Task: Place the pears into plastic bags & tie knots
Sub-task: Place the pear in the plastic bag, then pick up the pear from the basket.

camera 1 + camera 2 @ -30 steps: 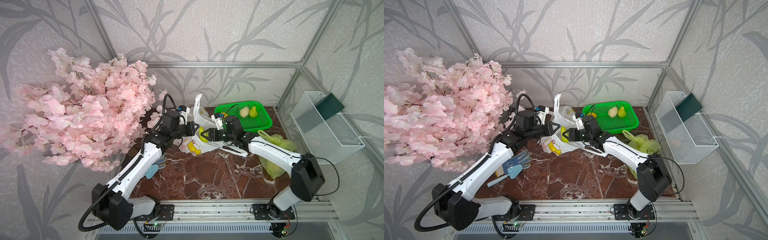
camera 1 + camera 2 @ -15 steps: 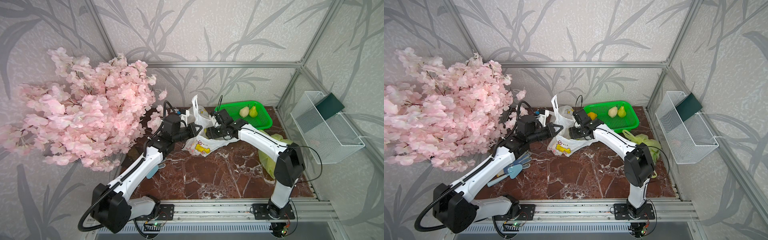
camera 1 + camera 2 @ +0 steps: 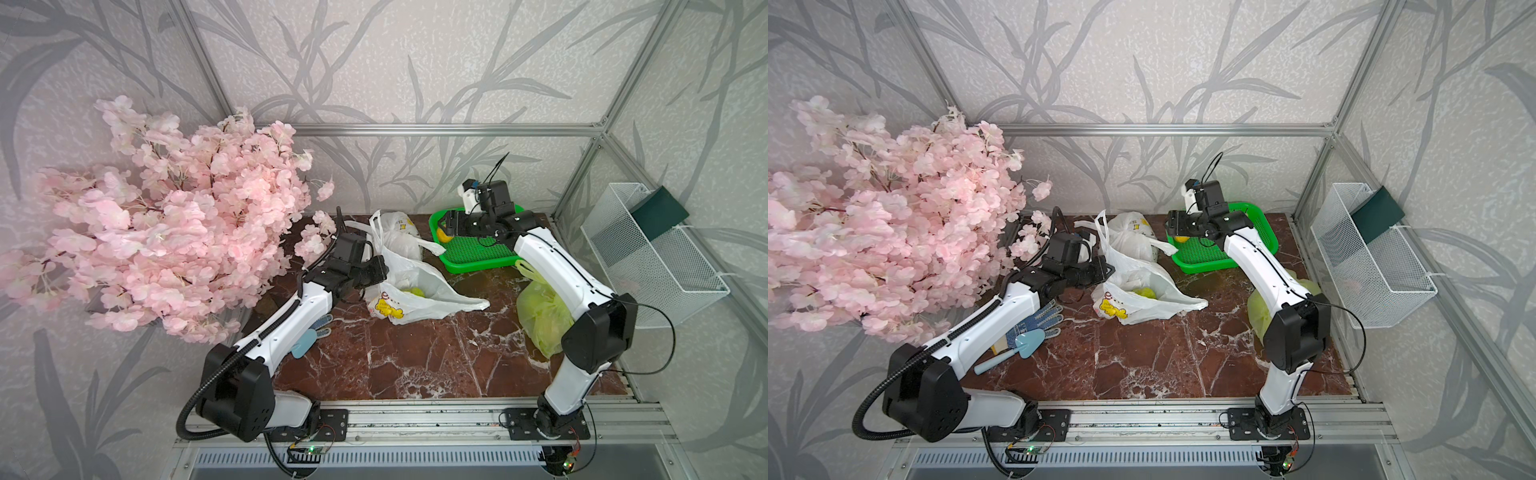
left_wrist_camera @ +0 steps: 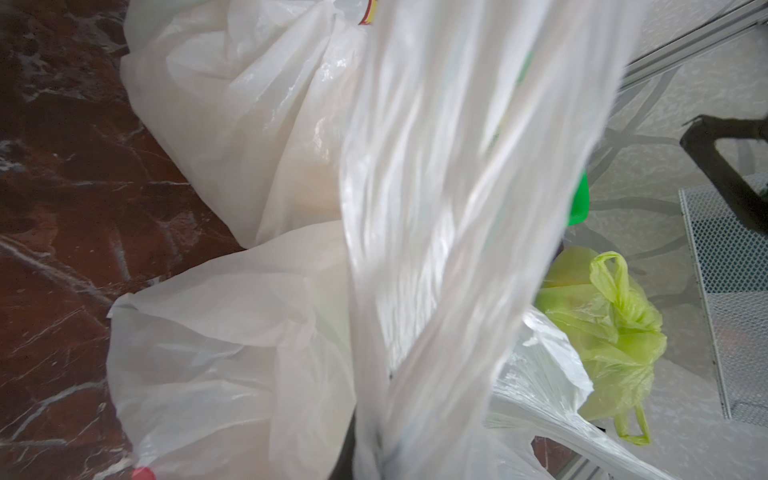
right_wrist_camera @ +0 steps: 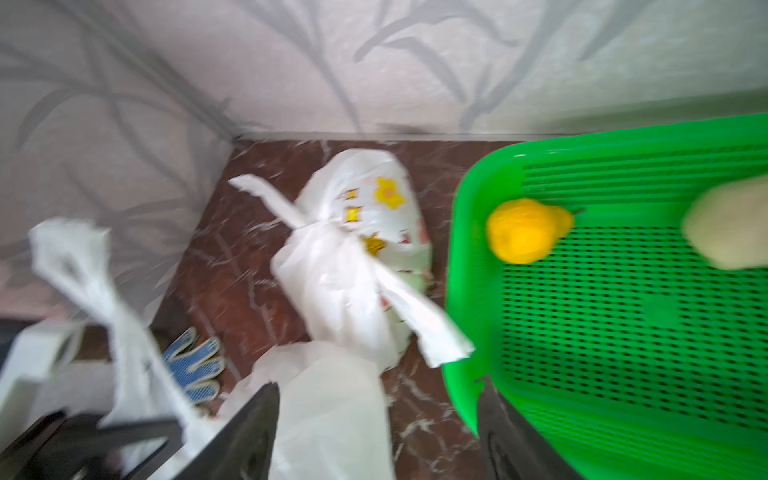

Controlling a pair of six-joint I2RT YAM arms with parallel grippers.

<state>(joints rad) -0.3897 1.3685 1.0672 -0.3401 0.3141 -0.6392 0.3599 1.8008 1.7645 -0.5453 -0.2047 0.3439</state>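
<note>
An open white plastic bag with a yellow cartoon print lies mid-table, a green pear showing through its mouth. My left gripper is shut on its handle, which fills the left wrist view and hides the fingers. A knotted white bag sits behind it. A knotted yellow-green bag lies to the right. My right gripper hangs open and empty over the green basket's left end, near a yellow pear and a cream pear.
The green mesh basket stands at the back. A pink blossom branch crowds the left side. A blue glove and a small trowel lie under my left arm. A white wire basket hangs on the right wall.
My right gripper has left the white bag's mouth, swung back over the green basket and opened wider. My left gripper keeps its hold on the handle and has shifted slightly.
</note>
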